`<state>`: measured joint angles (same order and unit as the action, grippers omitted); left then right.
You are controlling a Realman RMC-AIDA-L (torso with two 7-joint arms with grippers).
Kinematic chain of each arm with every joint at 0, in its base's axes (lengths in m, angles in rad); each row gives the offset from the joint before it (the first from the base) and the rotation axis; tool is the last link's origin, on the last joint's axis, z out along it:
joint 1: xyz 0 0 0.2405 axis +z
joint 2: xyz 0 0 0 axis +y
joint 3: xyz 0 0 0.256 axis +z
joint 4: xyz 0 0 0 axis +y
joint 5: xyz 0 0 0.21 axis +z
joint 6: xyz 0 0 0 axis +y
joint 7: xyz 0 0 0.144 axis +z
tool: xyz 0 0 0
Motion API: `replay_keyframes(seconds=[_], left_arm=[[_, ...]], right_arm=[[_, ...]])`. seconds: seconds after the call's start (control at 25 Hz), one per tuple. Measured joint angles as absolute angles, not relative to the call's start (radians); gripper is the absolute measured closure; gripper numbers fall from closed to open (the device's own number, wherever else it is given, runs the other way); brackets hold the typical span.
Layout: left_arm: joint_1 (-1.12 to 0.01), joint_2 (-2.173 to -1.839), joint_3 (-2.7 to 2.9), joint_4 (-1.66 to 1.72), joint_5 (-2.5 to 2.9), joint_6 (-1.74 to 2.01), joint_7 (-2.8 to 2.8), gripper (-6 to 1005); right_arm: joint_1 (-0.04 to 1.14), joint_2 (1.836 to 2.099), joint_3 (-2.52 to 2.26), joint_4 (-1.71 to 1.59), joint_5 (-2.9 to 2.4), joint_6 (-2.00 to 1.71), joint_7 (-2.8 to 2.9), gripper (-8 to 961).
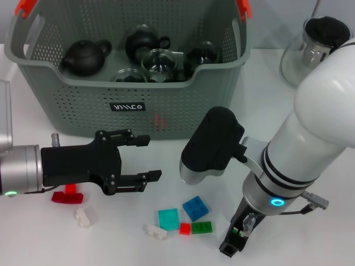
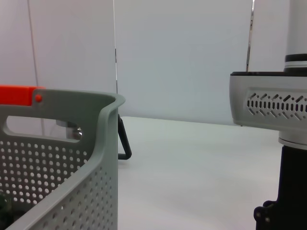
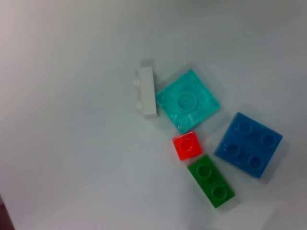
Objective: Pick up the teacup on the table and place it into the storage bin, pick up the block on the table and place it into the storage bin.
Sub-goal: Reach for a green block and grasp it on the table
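Teaware already sits in the storage bin (image 1: 83, 94); blocks (image 1: 195, 208) lie unpicked on the bench (image 1: 310, 244); left claw (image 1: 141, 158) gapes empty, right claw (image 1: 236, 244) unclear

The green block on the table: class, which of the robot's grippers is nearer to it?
Right. The right gripper hangs just beside the green block; the left gripper is farther, up beside the storage bin.

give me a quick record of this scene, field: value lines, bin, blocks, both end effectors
storage bin: grey perforated basket at the back of the table, holding dark teapots and glass cups
blocks: teal, blue, small red, green and white clustered on the table in front
other blocks: red and white below the left arm
left end effector: open, empty, in front of the bin
right end effector: low beside the cluster
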<state>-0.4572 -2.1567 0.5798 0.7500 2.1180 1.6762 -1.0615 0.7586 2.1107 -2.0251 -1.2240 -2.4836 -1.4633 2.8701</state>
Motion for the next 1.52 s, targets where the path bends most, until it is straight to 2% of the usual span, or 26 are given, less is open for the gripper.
replay_keyframes(seconds=[1.52], left_arm=[[-0.454,-2.158,0.580,0.749,2.122,1.677,-1.058,246]], right_arm=[[0.761,2.112,-2.053,-1.215,-2.482,-1.448,2.881,391]])
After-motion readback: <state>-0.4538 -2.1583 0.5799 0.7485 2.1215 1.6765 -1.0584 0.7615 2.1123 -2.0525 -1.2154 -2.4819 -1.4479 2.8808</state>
